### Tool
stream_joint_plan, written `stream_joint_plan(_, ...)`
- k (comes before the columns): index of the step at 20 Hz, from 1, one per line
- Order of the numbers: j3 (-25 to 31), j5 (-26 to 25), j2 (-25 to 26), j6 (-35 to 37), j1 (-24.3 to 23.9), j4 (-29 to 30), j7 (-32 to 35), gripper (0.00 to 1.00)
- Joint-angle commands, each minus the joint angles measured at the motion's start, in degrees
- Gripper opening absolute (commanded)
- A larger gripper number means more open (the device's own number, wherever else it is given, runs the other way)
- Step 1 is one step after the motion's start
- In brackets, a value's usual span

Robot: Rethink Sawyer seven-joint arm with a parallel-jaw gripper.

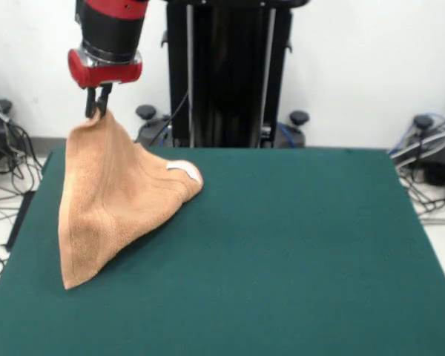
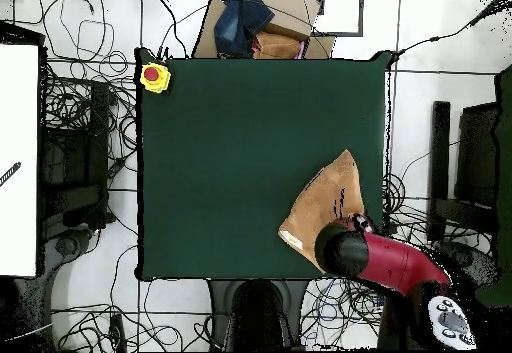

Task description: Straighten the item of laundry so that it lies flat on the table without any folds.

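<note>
yellow box with red button [image 2: 154, 76]: on the table's corner | cardboard box [image 2: 268, 29]: on the floor beyond the far edge, dark blue cloth [image 2: 242, 19] draped on it | cables [image 2: 80, 119]: tangled over the white floor | white panel [image 2: 18, 159]: at the side

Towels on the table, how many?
1. A single orange-tan towel at the table's left far corner in the front view, one corner lifted by the end effector, the rest draped down. None seem hidden.
</note>
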Motion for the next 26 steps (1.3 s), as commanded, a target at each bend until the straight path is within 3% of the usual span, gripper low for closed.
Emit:
stream_joint_plan(1,8.3,0.4,-5.1,-18.8,-9.9,10.5,19.6,0.0)
stream_joint_plan(14,7.0,1.9,-7.8,-20.0,-9.6,14.1,17.6,0.0)
stream_joint_plan(19,7.7,4.2,-8.6,-20.4,-9.6,16.6,19.8,0.0)
stream_joint_plan(22,4.0,7.9,-9.8,-21.0,-4.2,19.7,22.2,0.0)
stream_joint_plan(24,-1.0,12.9,-14.8,-19.2,3.4,23.8,24.6,0.0)
stream_joint_plan(26,-7.2,18.2,-19.4,-12.8,11.2,25.7,25.7,0.0)
